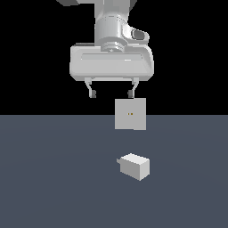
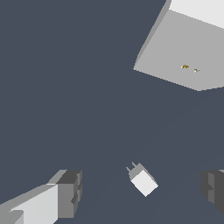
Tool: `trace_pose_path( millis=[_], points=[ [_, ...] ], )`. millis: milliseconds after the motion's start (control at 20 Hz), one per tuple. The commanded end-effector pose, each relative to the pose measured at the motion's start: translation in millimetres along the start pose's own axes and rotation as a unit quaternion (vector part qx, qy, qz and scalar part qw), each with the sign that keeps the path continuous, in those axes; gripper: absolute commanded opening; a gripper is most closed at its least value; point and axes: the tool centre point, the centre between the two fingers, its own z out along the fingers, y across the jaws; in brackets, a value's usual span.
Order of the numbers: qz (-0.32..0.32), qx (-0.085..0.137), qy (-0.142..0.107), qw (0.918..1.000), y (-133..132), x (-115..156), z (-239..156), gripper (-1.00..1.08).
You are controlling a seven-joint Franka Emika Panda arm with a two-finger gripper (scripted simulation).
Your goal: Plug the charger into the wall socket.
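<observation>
The charger (image 1: 134, 166) is a small off-white block lying on the dark floor, its short prongs pointing toward the exterior view's left. It also shows in the wrist view (image 2: 142, 179), between the fingers. The wall socket (image 1: 130, 114) is a flat upright off-white square plate with two tiny holes at its centre, standing behind the charger; it also shows in the wrist view (image 2: 183, 54). My gripper (image 1: 111, 94) hangs high above the floor, open and empty, above and to the exterior view's left of the charger. Both fingertips are plainly visible in the wrist view.
The grey-blue floor (image 1: 53, 178) stretches across the lower half of the exterior view. The background behind it is black.
</observation>
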Motion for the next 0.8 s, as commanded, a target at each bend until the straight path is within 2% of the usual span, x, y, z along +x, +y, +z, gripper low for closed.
trace_pose_path(
  millis=[0, 350, 750],
  points=[
    [0.000, 0.000, 0.000, 1.0000, 0.0, 0.0, 0.0, 1.00],
    [-0.017, 0.000, 0.003, 0.9998, 0.1, -4.6, 3.9, 1.00],
    [-0.077, 0.001, 0.012, 0.9970, 1.6, -20.2, 17.6, 1.00]
  ],
)
